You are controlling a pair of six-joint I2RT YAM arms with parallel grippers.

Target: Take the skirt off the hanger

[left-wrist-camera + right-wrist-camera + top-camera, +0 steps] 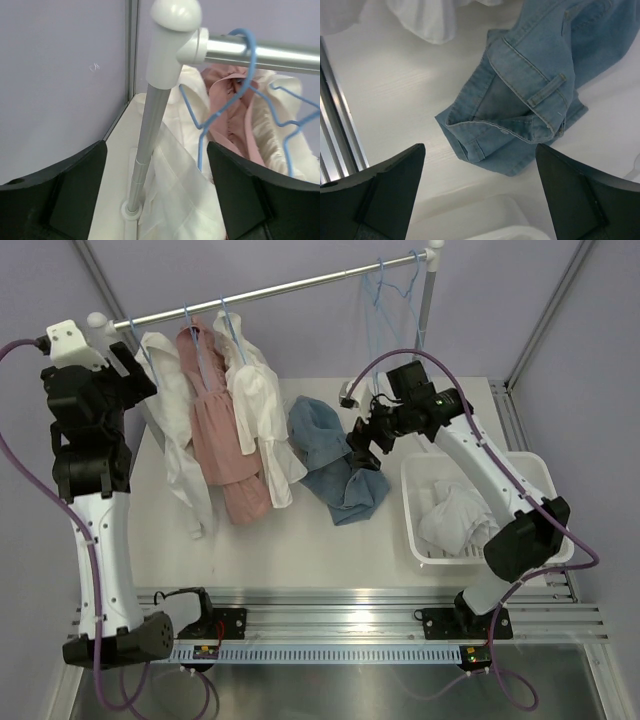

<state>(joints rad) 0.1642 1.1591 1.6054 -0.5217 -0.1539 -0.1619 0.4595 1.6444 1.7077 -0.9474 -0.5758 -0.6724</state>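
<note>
Right fingers [385, 195]: spread wide and released, gripping nothing; the dark pads frame the bottom corners of my right wrist view.
Right gripper [363, 445]: hovers above the right part of the denim skirt [530, 95], apart from it.
Skirt position: crumpled on the table [300, 550], with the waistband and one belt loop facing up. It hangs from nothing and lies well apart from the empty blue hangers [385, 300].
Skirt neighbours: white blouse [262, 410] to its left, laundry basket [412, 515] just to its right.
Basket contents: a white garment [455, 515] bunched inside.
Left fingers [70, 195]: also spread apart, holding nothing.
Left gripper [135, 375]: raised at the far left, near the left end of the rail [270, 288].
Rack post [150, 125]: silver, straight ahead of my left wrist camera, standing on the table.
Hung clothes: white shirt [175, 430], pink dress [225, 440] and the blouse, side by side on the left part of the rail.
Empty hangers' place: bunched at the right end of the rail, on the far side of my right arm.
</note>
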